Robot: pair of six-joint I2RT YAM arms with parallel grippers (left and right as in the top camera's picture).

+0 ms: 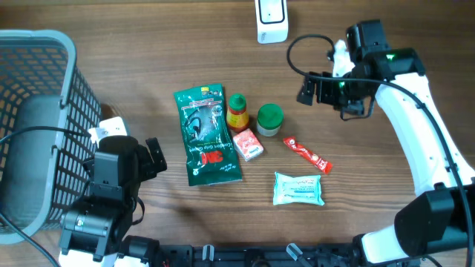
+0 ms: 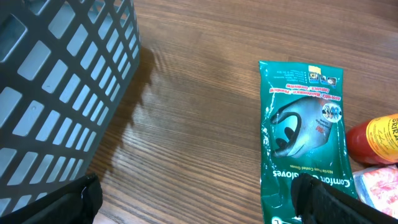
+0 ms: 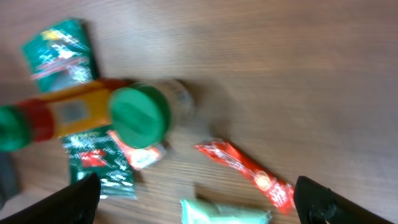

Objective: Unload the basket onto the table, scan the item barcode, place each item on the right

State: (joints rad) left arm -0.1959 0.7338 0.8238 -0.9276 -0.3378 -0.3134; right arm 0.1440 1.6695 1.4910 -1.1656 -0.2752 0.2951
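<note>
Several items lie mid-table: a green glove packet (image 1: 205,135) (image 2: 305,124), a red-and-yellow bottle (image 1: 237,111) (image 3: 68,112), a green-lidded jar (image 1: 269,119) (image 3: 140,115), a pink packet (image 1: 248,144), a red sachet (image 1: 306,154) (image 3: 245,167) and a mint-green pack (image 1: 298,188) (image 3: 224,211). A white scanner (image 1: 272,21) stands at the far edge. My right gripper (image 1: 304,89) (image 3: 199,199) hangs open above and to the right of the jar, holding nothing; its view is blurred. My left gripper (image 1: 154,157) (image 2: 199,202) is open over bare wood, left of the glove packet.
A large grey plastic basket (image 1: 37,126) (image 2: 56,81) fills the left side, close to my left arm. A black cable loops from the right arm near the scanner. Bare wood shows between the basket and the glove packet.
</note>
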